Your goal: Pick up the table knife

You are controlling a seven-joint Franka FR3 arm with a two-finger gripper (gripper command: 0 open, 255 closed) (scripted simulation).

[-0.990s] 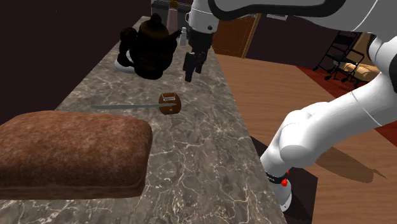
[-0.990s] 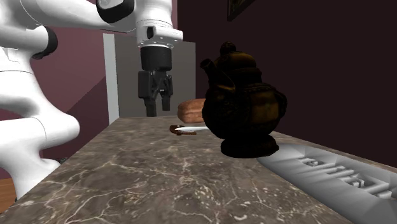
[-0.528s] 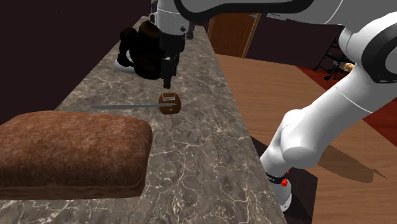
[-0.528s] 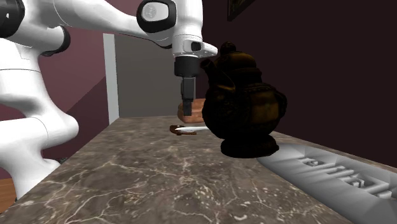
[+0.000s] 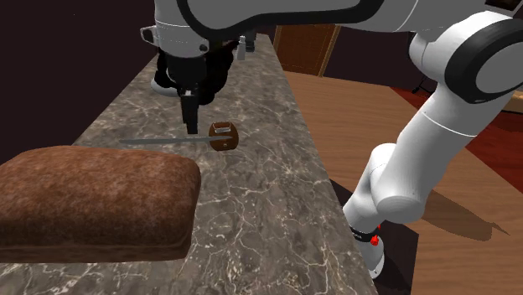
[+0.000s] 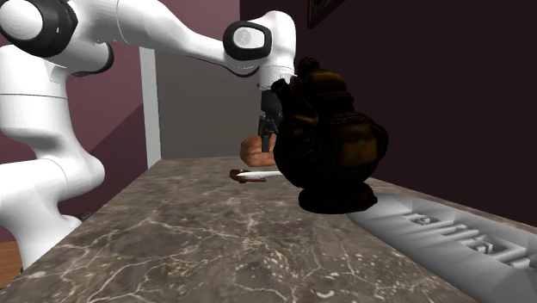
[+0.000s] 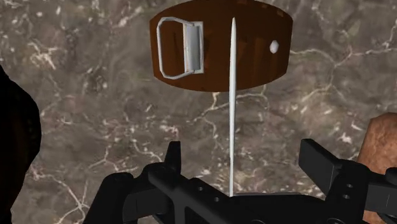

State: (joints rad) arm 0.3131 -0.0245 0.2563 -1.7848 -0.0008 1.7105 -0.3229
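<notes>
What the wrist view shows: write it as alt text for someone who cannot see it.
A table knife lies on a marbled counter, its thin silver blade running from a brown handle into the open black gripper, whose fingers do not touch it. A brown loaf corner lies beside one finger.

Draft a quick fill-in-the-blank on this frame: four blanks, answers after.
1. The table knife lies flat on a ___ countertop.
2. The gripper is ___, its fingers on either side of the knife's blade without touching it.
3. The knife's handle is ___ in colour.
4. The dark lidded vessel on the countertop is a ___.

Missing words: marble; open; brown; teapot.
</notes>
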